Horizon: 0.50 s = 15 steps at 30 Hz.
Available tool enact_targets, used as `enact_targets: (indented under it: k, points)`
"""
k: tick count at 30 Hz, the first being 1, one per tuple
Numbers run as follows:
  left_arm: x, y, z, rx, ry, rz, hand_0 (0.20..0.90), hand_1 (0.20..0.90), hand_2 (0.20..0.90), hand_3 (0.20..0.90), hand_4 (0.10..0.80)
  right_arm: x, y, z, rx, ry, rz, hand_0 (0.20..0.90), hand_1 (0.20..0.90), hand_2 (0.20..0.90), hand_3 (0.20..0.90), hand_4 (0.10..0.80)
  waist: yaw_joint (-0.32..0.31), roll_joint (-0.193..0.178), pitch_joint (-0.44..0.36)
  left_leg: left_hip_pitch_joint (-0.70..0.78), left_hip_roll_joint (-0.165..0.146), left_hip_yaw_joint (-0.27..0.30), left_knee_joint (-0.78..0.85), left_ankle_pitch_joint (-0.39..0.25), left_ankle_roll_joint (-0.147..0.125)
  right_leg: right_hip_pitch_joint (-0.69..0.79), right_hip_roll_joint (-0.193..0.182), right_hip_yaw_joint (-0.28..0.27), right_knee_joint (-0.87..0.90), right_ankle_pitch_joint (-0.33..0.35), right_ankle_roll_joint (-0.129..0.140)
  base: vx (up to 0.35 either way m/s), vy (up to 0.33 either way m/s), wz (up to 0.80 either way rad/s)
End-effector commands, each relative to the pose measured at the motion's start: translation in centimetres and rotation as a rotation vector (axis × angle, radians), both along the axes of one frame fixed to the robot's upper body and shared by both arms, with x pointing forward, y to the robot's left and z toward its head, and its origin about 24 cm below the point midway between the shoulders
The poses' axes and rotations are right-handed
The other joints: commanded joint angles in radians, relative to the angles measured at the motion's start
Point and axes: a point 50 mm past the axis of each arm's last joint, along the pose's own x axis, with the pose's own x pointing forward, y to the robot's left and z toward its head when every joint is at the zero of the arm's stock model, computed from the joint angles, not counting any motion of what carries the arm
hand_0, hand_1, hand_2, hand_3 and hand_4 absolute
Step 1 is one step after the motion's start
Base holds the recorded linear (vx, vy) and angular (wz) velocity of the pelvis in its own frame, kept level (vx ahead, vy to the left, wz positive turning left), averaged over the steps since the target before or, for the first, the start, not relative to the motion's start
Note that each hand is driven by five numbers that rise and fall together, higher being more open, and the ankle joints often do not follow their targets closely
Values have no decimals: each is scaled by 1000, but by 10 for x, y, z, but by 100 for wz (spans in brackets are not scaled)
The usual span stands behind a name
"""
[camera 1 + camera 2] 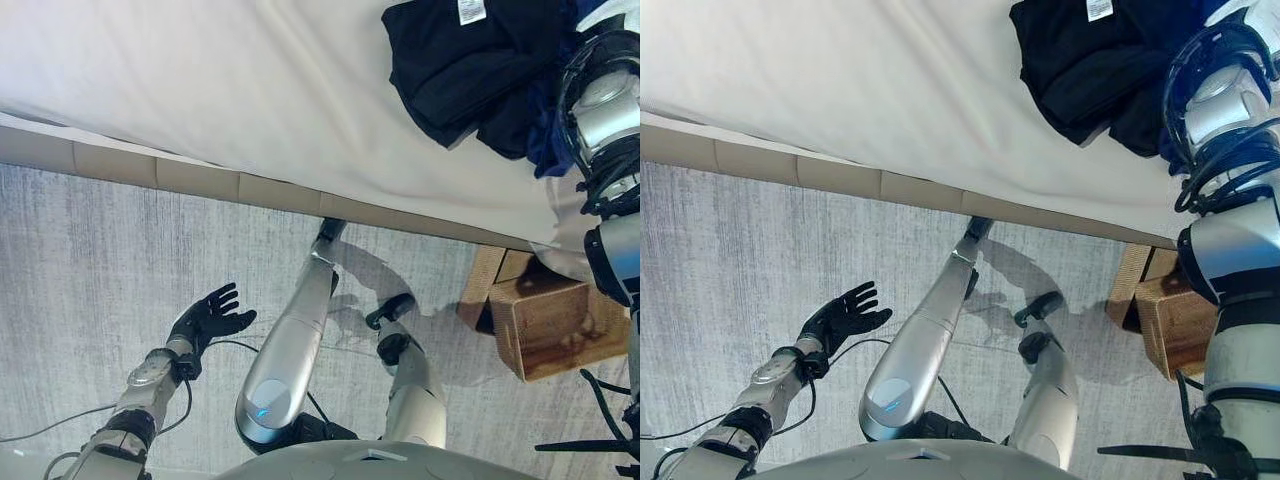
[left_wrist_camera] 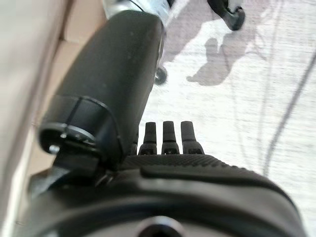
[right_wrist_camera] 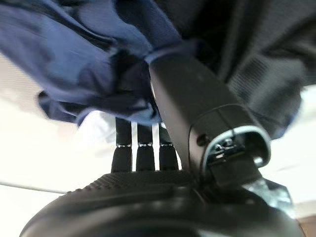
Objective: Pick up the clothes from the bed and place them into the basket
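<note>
A pile of black clothes (image 1: 460, 70) lies on the white bed (image 1: 220, 80) at the far right, with a blue garment (image 1: 548, 140) at its near edge. My right arm reaches onto the pile. In the right wrist view my right hand (image 3: 148, 197) is pushed into the blue garment (image 3: 84, 54), with the black cloth (image 3: 256, 59) beside it. The brown woven basket (image 1: 545, 320) stands on the floor by the bed's edge, below the right arm. My left hand (image 1: 210, 318) hangs open and empty over the floor; its straight fingers (image 2: 170, 138) show in the left wrist view.
The bed's tan side panel (image 1: 200, 180) runs across the view between the mattress and the grey carpet (image 1: 80, 280). White sheet hangs over the bed's edge just above the basket.
</note>
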Motion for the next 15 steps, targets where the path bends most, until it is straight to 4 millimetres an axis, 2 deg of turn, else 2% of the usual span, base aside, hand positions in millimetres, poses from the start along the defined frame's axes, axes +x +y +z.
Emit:
enact_targets:
  k: [1, 2, 3, 5, 9, 12, 15]
  points:
    - [-39, 30, -7, 80, 82, 20, 900, 900, 900, 900, 800, -8, 43, 66, -52, -260, 365, 300, 300, 300, 200, 100, 29, -19, -3, 81, -18, 16, -10, -79, 38, 170, 48, -15, -70, 12, -61, 13, -78, -20]
    - [-39, 30, -6, 86, 82, 17, 900, 900, 900, 900, 800, -8, 49, 68, -33, -282, 414, 300, 300, 300, 200, 100, 30, -21, -4, 91, -18, 17, -17, -79, 38, 178, 47, -17, -72, 14, -60, 12, -71, -22]
    - [-38, 30, -6, 94, 85, 14, 900, 900, 900, 900, 800, -10, 66, 72, -14, -345, 515, 300, 300, 300, 200, 100, 27, -24, -13, 117, -18, 21, -29, -82, 37, 194, 44, -23, -73, 19, -59, 7, -57, -23]
    - [-37, 27, -9, 103, 96, 11, 900, 900, 900, 900, 800, -16, 82, 80, 27, -495, 605, 300, 300, 300, 200, 100, 19, -23, -29, 157, -16, 27, -45, -89, 37, 213, 35, -30, -70, 23, -57, 5, -46, -16]
    - [-35, 18, -15, 114, 117, 18, 900, 900, 900, 900, 800, -29, 101, 90, 152, -700, 702, 300, 300, 300, 200, 100, -4, -14, -65, 238, -6, 48, -82, -101, 38, 251, 17, -35, -67, 29, -52, -22, -22, -6]
    - [-37, 12, -20, 120, 140, 16, 900, 900, 900, 900, 800, -34, 108, 91, 224, -754, 743, 300, 300, 300, 200, 100, -10, -10, -99, 301, 2, 63, -127, -100, 35, 294, 5, -54, -82, 43, -43, -42, -11, -8]
    - [-42, 10, -26, 127, 188, 17, 900, 900, 900, 900, 800, -33, 110, 87, 208, -729, 716, 300, 300, 300, 200, 100, -15, -6, -141, 367, 8, 73, -174, -97, 33, 343, -3, -66, -102, 49, -35, 4, 0, -19]
